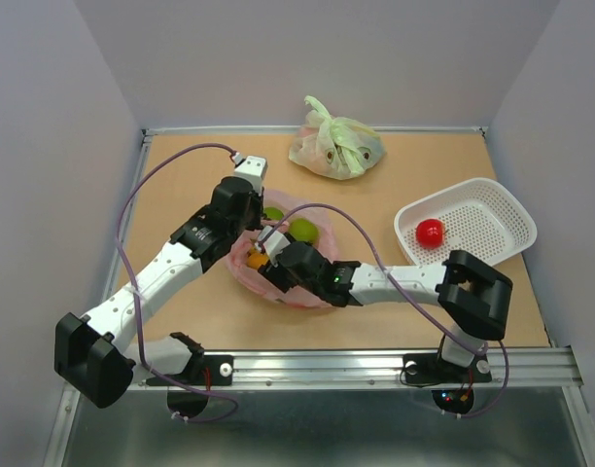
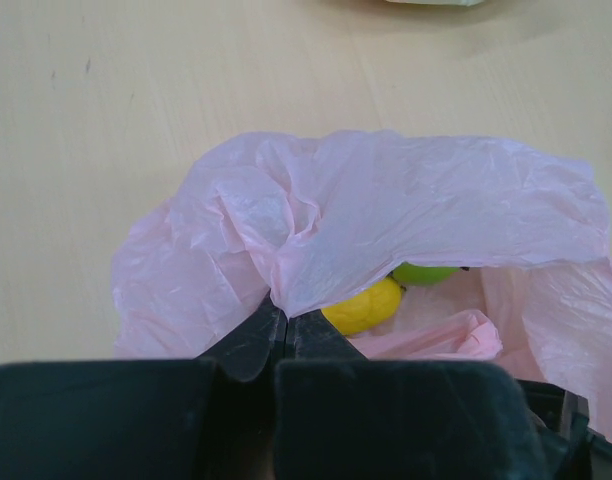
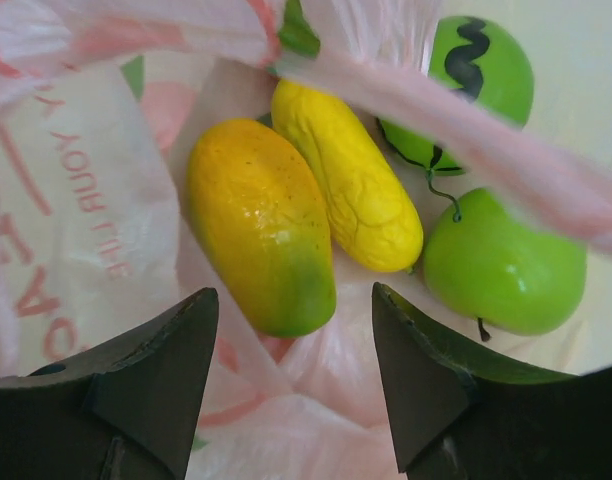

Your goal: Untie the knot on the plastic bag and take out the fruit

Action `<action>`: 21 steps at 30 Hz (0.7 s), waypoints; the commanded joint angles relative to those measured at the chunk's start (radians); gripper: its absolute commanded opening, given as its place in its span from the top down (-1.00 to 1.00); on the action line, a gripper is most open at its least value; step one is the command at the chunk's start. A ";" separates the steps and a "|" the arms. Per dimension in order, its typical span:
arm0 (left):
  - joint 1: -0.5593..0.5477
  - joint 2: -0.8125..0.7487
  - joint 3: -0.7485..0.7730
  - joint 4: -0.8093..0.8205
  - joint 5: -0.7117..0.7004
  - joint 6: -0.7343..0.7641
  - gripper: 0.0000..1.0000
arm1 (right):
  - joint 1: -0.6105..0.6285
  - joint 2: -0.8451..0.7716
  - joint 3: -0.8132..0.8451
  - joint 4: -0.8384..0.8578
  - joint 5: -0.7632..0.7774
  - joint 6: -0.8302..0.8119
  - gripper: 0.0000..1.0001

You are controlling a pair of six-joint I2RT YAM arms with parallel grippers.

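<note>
Pale walls close in a tan desk (image 1: 181,185), and near its middle, toward the front, lies the plastic bag (image 2: 406,200), its mouth loose and no knot showing. By its crinkles and sag the film looks very thin and limp. It should weigh almost nothing, slide and bunch under any push, and likely tear if tugged hard, so it is best taken by a fold of the rim rather than by the body. That is where the left gripper (image 2: 283,318) sits, its fingers pressed together on a pleat of pink film at the back-left rim, lifting a flap over the opening. The left arm slants up from its base at the left, wrist tipped down onto the bag. Inside lies the fruit (image 3: 366,220): an orange-yellow piece (image 3: 261,225), a yellow banana (image 3: 336,140), a green apple (image 3: 501,265) and a striped melon (image 3: 481,65), all glossy and probably hard, light and slippery. The orange-yellow piece seems best gripped across its narrow width. The right gripper (image 3: 293,295) hangs just over it, fingers apart and holding nothing. The right arm stretches low and leftward from a raised elbow at the right. A red apple (image 1: 430,232) lies in the white basket (image 1: 482,222) at the right, and a green bag (image 1: 336,148) rests at the back.
</note>
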 commanded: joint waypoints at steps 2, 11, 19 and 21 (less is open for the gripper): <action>0.002 -0.024 -0.007 0.039 0.021 0.005 1.00 | -0.018 0.089 0.084 0.084 -0.088 -0.067 -0.42; 0.002 -0.025 -0.007 0.039 0.019 0.005 1.00 | -0.049 0.211 0.071 0.207 -0.171 -0.042 -0.74; 0.005 -0.028 -0.009 0.034 -0.044 0.001 1.00 | -0.055 0.056 -0.021 0.236 -0.177 -0.030 0.54; 0.014 -0.027 -0.006 0.027 -0.067 -0.007 1.00 | -0.056 0.012 -0.050 0.209 -0.170 -0.028 0.66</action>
